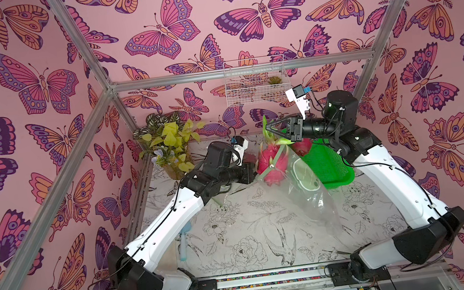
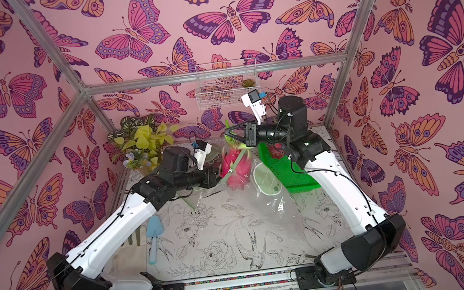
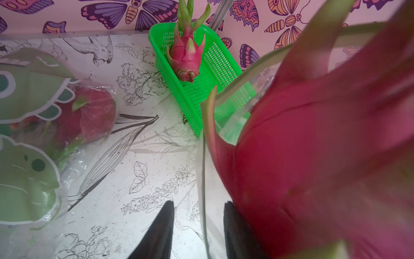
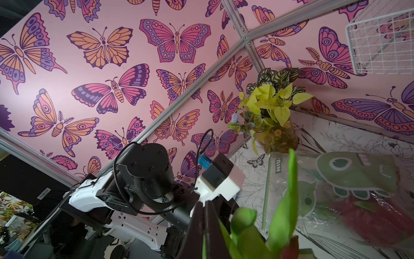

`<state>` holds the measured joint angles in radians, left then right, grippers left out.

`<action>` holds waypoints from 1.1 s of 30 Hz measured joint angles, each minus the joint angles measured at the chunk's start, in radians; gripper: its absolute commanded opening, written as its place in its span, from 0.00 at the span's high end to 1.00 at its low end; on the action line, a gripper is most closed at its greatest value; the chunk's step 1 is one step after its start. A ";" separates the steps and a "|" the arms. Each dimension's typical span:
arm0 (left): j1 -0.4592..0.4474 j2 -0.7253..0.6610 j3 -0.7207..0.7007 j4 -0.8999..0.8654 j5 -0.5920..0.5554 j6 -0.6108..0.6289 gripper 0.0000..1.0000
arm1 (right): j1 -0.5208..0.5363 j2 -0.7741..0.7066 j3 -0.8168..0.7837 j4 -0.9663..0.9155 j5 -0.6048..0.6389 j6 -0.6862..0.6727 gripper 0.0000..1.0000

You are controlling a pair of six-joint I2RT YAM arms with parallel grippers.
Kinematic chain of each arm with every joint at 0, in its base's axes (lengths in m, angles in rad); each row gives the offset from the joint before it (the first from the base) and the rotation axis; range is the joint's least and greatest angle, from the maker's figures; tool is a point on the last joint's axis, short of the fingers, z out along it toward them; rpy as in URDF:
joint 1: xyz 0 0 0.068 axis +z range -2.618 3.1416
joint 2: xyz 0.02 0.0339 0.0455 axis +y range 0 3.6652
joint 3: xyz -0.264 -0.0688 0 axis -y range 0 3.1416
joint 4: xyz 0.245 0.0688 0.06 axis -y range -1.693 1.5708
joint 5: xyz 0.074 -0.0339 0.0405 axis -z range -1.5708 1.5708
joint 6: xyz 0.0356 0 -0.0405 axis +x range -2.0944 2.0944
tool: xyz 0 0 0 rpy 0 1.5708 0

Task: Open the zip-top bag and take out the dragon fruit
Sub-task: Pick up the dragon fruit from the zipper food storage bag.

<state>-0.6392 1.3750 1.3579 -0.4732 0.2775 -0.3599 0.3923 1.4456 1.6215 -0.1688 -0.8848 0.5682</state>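
Note:
A magenta dragon fruit [image 1: 266, 159] [image 2: 234, 164] hangs above the table with its lower half in the mouth of the clear zip-top bag [image 1: 310, 193] [image 2: 272, 197], whose green zip strip crosses it. My right gripper [image 1: 267, 129] [image 4: 205, 207] is shut on one of its green scales from the right. My left gripper [image 3: 199, 224] stands open just left of the fruit [image 3: 313, 157]. The bag's edge runs between its fingers [image 3: 163, 231], untouched. Another dragon fruit [image 3: 186, 56] [image 1: 303, 146] lies in the green basket [image 3: 215, 67].
A second printed bag [image 3: 33, 101] with a fruit inside [image 3: 94, 112] lies behind my left arm. A potted plant [image 1: 171, 146] stands at the back left, a wire basket [image 1: 256, 83] hangs on the back wall, and a blue trowel [image 2: 153, 238] lies near the left arm.

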 measured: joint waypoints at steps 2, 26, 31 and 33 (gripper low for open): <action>0.005 -0.023 -0.003 0.002 -0.014 -0.003 0.48 | 0.000 -0.010 -0.017 0.000 0.010 0.000 1.00; -0.120 -0.200 -0.146 0.062 -0.244 -0.086 0.26 | 0.055 -0.043 -0.147 0.038 0.256 0.009 1.00; -0.102 -0.192 -0.148 0.086 -0.274 -0.039 0.29 | 0.060 -0.038 -0.147 0.046 0.257 0.012 1.00; -0.089 -0.186 -0.151 0.113 -0.264 -0.025 0.39 | 0.062 -0.038 -0.147 0.046 0.257 0.012 1.00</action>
<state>-0.7284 1.1889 1.2068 -0.3599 0.0132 -0.3851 0.4541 1.4078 1.4742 -0.1230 -0.6277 0.5800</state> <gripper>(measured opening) 0.683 0.058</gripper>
